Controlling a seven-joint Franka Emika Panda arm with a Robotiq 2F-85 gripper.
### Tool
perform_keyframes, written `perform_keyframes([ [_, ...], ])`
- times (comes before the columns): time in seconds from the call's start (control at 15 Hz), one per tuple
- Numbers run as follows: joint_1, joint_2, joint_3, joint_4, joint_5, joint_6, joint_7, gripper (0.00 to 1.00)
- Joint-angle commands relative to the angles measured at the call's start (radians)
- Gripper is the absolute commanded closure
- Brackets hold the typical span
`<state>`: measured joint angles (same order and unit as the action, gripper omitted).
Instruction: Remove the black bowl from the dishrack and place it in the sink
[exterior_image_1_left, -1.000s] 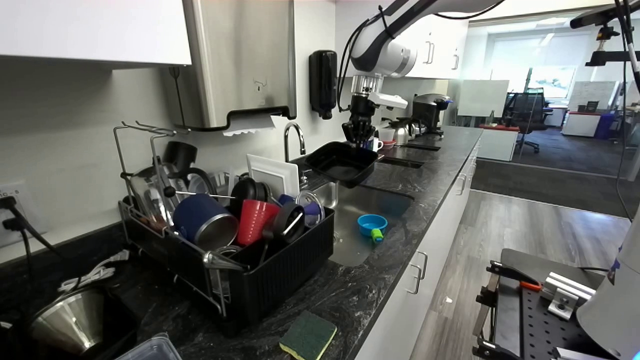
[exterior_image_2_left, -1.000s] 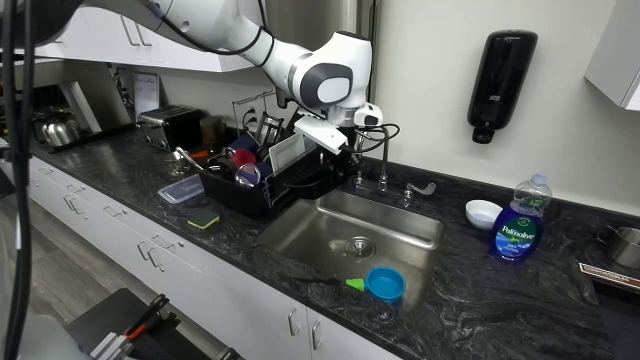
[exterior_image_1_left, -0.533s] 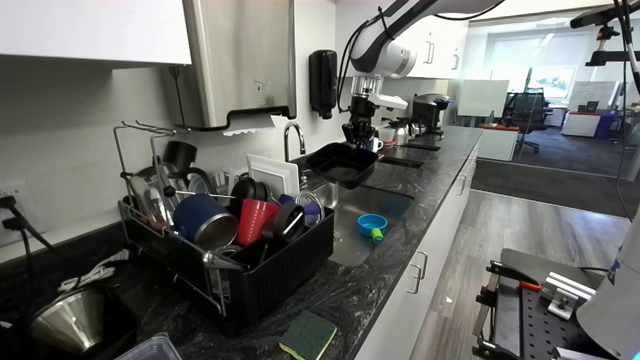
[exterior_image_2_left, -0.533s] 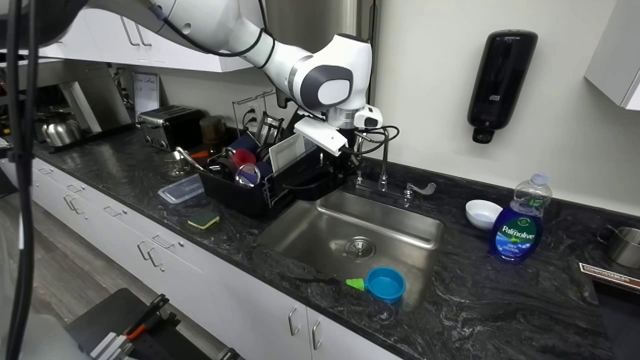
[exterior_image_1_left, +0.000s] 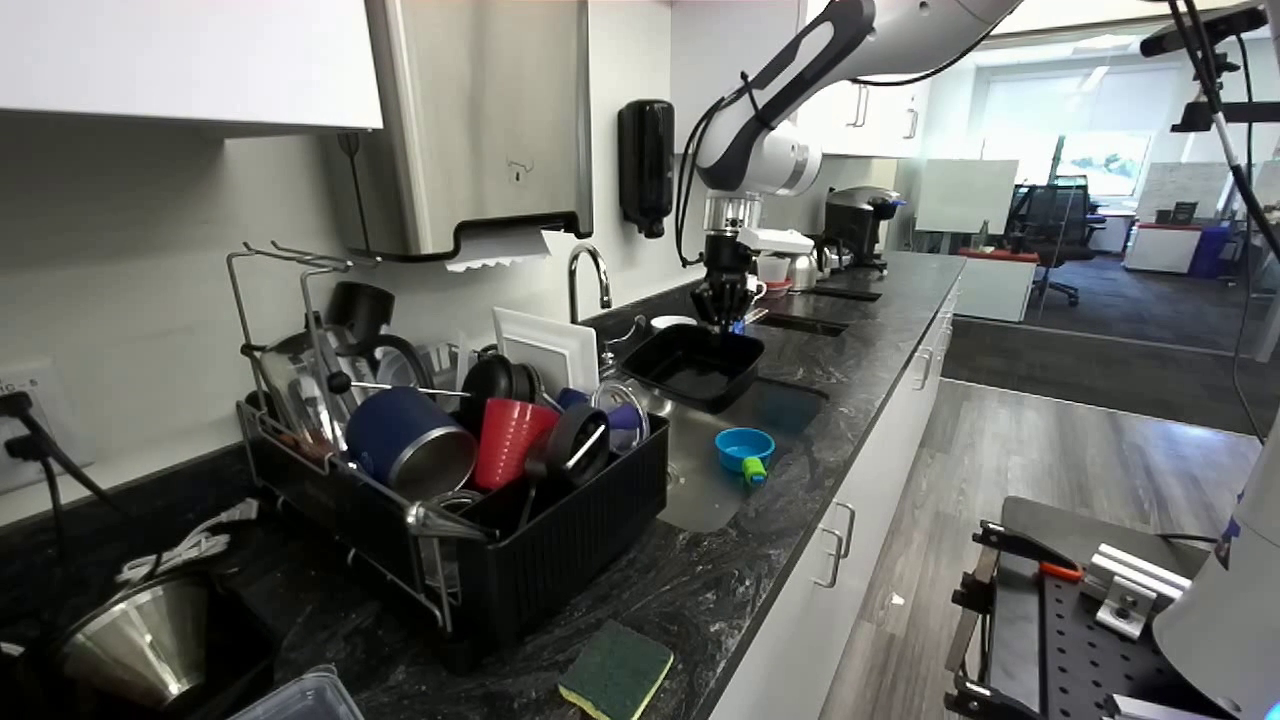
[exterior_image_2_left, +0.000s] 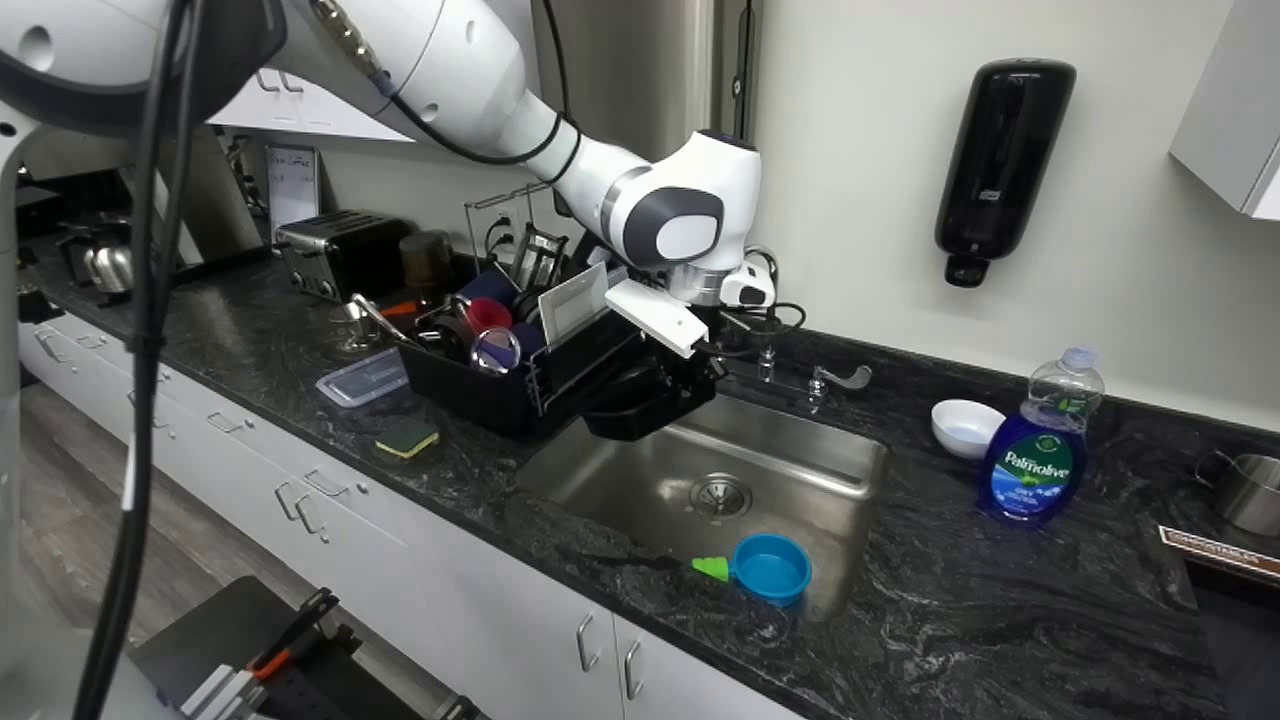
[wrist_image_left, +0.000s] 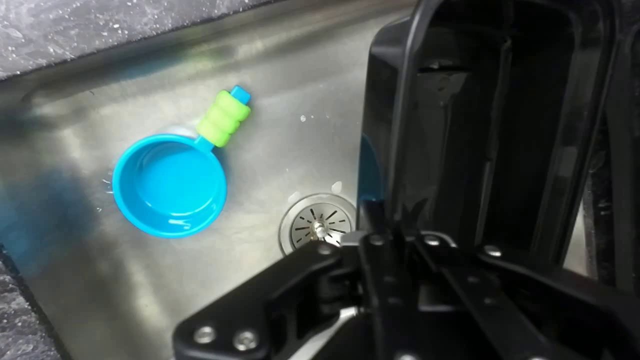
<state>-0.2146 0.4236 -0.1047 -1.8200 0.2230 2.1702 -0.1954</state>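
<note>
The black bowl, a rectangular black tub, shows in both exterior views (exterior_image_1_left: 690, 375) (exterior_image_2_left: 632, 408) and at the right of the wrist view (wrist_image_left: 465, 125). My gripper (exterior_image_1_left: 722, 322) is shut on its rim, with the tips at the near end of that rim in the wrist view (wrist_image_left: 395, 230). The bowl hangs over the rack-side part of the steel sink (exterior_image_1_left: 695, 490) (exterior_image_2_left: 640, 490) (wrist_image_left: 285, 130), apart from the basin floor as far as I can see. The black dishrack (exterior_image_1_left: 580, 560) (exterior_image_2_left: 465, 395) stands beside the sink, full of dishes.
A blue cup with a green handle (exterior_image_1_left: 745, 450) (exterior_image_2_left: 770, 570) (wrist_image_left: 170, 185) lies in the sink. A white plate (exterior_image_1_left: 550, 350) stands upright at the rack's sink-side end. The faucet (exterior_image_1_left: 590, 270) rises behind the sink. A soap bottle (exterior_image_2_left: 1035, 450) and white bowl (exterior_image_2_left: 965, 428) stand beyond it.
The arm stays almost still at first. Then my gripper and the black bowl move down toward the sink and slightly away from the dishrack. The bowl stays in the grip.
</note>
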Motion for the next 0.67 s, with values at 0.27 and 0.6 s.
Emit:
perform_keyframes([
  [0.27, -0.104, 0.079, 0.043, 0.080, 0.087, -0.065, -0.175, 0.98],
  [0.6, -0.135, 0.145, 0.050, 0.144, 0.099, -0.104, -0.241, 0.98],
])
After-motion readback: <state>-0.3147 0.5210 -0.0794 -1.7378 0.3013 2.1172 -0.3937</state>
